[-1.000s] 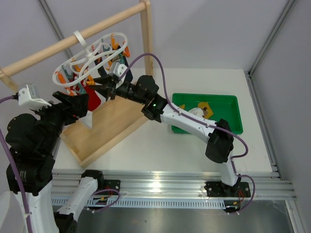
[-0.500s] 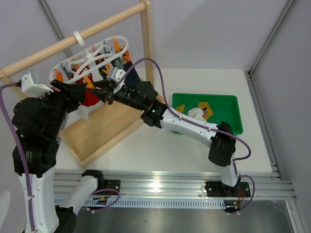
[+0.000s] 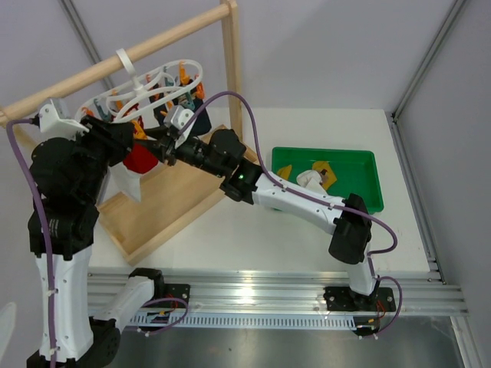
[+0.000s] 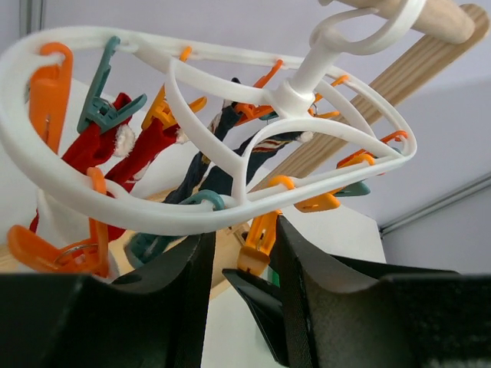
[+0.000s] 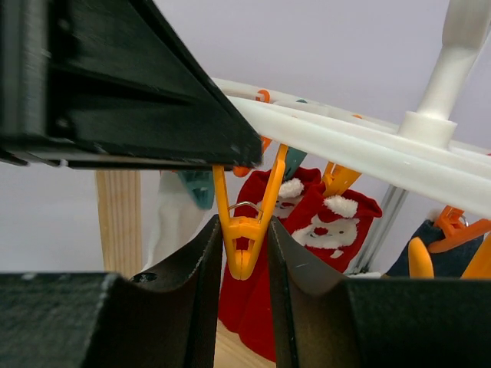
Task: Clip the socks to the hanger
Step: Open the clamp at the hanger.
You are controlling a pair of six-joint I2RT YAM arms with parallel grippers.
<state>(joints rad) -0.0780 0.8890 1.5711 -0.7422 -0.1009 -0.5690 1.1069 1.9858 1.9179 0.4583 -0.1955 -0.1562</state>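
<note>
From above, the left fingers (image 3: 123, 136) and the right fingers (image 3: 167, 146) meet tip to tip under the near side of the hanger (image 3: 153, 86); how wide either pair stands cannot be told from here. The hanger is a white looped frame, hung by its hook on the rail of the wooden rack (image 3: 230, 69); red socks (image 3: 139, 159) and a white sock (image 3: 125, 184) hang beneath it, over the rack's tray base. The loose socks (image 3: 311, 176), white and mustard, lie in the green tray (image 3: 360, 184) on the right of the worktop (image 3: 253, 230), well apart from the hanger; bare worktop lies between rack and tray; the rack's upright post stands just behind the right arm.

In the left wrist view, the left fingers (image 4: 322, 307) are drawn narrow, with an orange peg (image 4: 257, 239) hanging between them, against the right-hand finger; whether they squeeze it cannot be told. The hanger's rim (image 4: 192, 218) runs just above, lined with orange and teal pegs; red and dark socks hang behind.

In the right wrist view, the right fingers (image 5: 176, 307) stand narrow and press both sides of a yellow-orange peg (image 5: 244, 241); a black block (image 5: 115, 84) sits just above it; the white frame (image 5: 368, 165) crosses overhead, a red sock (image 5: 307, 222) close behind.
</note>
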